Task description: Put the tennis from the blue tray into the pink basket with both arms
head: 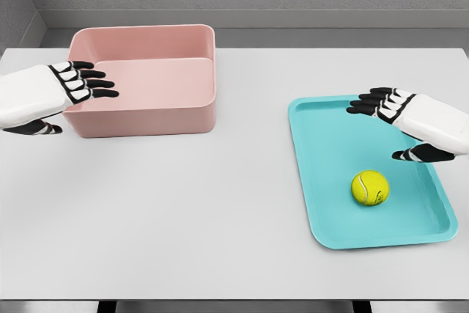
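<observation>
The right hand (410,126) hovers over the blue tray (322,174), fingers spread flat and holding nothing — the tennis ball (369,188) lies in the tray just below it, untouched. The left hand (58,93), likewise open and empty, reaches over the left rim of the pink basket (157,104) on the grey surface (183,210)

- Lower right: you see the tennis ball (370,188) lying alone in the blue tray (322,159), open from above, low rim only.
- Centre: bare table (220,203) between tray and pink basket (146,119).
- Upper left: the left hand (62,89) overlaps the basket's near-left corner.
</observation>
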You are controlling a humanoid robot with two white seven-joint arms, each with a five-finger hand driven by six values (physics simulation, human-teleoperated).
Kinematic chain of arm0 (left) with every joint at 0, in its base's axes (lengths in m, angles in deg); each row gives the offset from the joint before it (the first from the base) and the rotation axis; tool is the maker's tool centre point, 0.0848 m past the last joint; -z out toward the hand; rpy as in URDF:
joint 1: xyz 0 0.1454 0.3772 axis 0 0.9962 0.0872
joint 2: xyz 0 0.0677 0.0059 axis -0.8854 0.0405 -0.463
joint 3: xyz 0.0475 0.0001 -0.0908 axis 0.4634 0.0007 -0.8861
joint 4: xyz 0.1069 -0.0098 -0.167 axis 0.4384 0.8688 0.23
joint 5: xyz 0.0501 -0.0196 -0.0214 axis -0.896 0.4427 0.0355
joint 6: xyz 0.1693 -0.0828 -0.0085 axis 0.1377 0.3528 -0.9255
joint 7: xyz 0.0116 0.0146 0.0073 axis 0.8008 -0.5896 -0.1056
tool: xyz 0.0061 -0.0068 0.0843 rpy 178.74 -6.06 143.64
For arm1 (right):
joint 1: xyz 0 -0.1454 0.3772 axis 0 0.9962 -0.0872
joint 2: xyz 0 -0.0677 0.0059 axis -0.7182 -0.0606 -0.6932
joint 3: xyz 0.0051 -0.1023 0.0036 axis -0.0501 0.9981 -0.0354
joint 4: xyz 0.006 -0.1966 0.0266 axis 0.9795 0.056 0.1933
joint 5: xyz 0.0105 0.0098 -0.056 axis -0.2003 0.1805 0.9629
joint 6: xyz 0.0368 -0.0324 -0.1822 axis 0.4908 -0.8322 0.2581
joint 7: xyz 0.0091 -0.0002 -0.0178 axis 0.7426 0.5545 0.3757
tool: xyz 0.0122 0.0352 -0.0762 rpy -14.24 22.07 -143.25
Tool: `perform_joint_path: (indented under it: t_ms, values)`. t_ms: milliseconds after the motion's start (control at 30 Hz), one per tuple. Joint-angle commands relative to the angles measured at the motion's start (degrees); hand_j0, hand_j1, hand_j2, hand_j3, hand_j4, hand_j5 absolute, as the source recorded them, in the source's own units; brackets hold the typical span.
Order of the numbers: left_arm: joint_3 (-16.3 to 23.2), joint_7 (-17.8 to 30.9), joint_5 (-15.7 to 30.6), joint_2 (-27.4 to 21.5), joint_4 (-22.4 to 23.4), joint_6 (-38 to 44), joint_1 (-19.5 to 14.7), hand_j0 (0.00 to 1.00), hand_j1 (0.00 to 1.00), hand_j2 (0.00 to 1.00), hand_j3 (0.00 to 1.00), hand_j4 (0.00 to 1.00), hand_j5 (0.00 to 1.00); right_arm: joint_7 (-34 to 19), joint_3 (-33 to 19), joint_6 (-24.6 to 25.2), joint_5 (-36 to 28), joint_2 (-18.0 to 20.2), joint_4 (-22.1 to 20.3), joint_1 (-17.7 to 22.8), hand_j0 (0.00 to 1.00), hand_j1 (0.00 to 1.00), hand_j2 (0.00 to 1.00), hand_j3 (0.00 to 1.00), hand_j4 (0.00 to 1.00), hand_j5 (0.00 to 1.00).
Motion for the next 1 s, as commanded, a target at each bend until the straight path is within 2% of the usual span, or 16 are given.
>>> perform_joint_path:
  t_ms: [0,33,300,367,467,567,700,967]
  values:
    - [-0.02,-0.02,0.35,0.07,-0.11,0.05,0.00,1.00,1.00,1.00,1.00,1.00,1.00,-0.45,0.07,0.09,-0.34,0.08,-0.06,0.00,1.00,1.00,1.00,1.00,1.00,1.00]
    - [0.06,-0.02,0.27,0.07,-0.11,0.05,0.00,1.00,1.00,1.00,1.00,1.00,1.00,-2.12,0.07,0.09,-0.34,-0.09,-0.06,0.00,1.00,1.00,1.00,1.00,1.00,1.00]
    - [0.15,0.07,0.18,0.51,-0.11,0.05,0.00,1.00,1.00,1.00,1.00,1.00,1.00,-2.21,0.15,0.09,-0.42,-0.18,0.03,0.09,1.00,1.00,1.00,1.00,1.00,1.00]
    - [0.42,0.07,0.18,0.51,-0.11,0.05,0.00,1.00,1.00,1.00,1.00,1.00,1.00,-2.21,1.73,0.09,-0.16,-0.18,0.12,0.35,1.00,1.00,1.00,1.00,1.00,1.00]
    - [0.42,0.07,0.18,0.51,-0.11,0.05,0.09,1.00,1.00,1.00,1.00,1.00,1.00,-2.21,2.35,0.09,2.92,0.35,0.29,0.53,1.00,1.00,1.00,1.00,1.00,1.00]
    - [0.42,0.07,0.27,0.51,-0.11,0.05,0.09,1.00,1.00,1.00,1.00,1.00,1.00,-6.52,2.00,0.09,2.92,1.49,-0.06,-0.09,1.00,1.00,1.00,1.00,1.00,1.00]
    - [0.42,-0.02,0.27,0.51,-0.20,0.05,0.18,1.00,1.00,1.00,1.00,1.00,1.00,-6.78,2.35,0.09,2.83,6.32,-0.85,-0.35,1.00,1.00,1.00,1.00,1.00,1.00]
    - [0.68,0.07,0.27,0.51,-0.20,0.05,0.18,1.00,1.00,1.00,1.00,1.00,1.00,-8.98,6.13,0.09,2.92,6.06,-0.85,-0.35,1.00,1.00,1.00,1.00,1.00,1.00]
